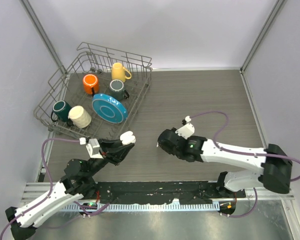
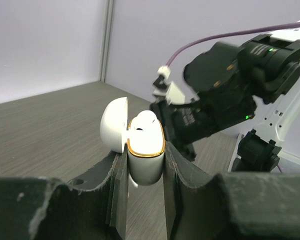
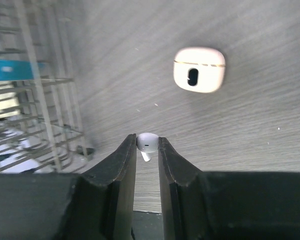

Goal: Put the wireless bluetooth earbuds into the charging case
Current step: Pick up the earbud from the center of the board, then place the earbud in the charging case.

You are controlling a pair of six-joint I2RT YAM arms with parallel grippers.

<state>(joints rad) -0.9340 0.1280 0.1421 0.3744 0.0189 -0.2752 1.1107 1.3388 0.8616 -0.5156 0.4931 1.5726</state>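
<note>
A: What has the left gripper [image 2: 146,172] got?

B: The case [image 2: 146,152]. Both fingers clamp its lower body. It stands upright with the lid [image 2: 112,131] swung open to one side. It is held above the table [image 1: 200,100], toward the near edge and left of the middle.

A: Anything inside?

B: One earbud [image 2: 144,120] sits in the open top, its white head showing above the gold rim.

A: And the right gripper [image 3: 147,156]?

B: Drawn in narrow on a second earbud [image 3: 148,142]. The head is pinched at the very fingertips and the stem pokes out of the gap. It hangs clear of the wood, across from the left gripper, near it but apart.

A: What lies under it?

B: A closed case [image 3: 199,70] lies flat on the table beyond the fingertips, with a dark oval mark on its face. From overhead I cannot make it out.

A: The rest of the table?

B: A wire rack [image 1: 140,62] in the far left corner holds a blue plate [image 1: 110,108] and several mugs [image 1: 90,82]: orange, yellow, cream and two dark ones.
</note>
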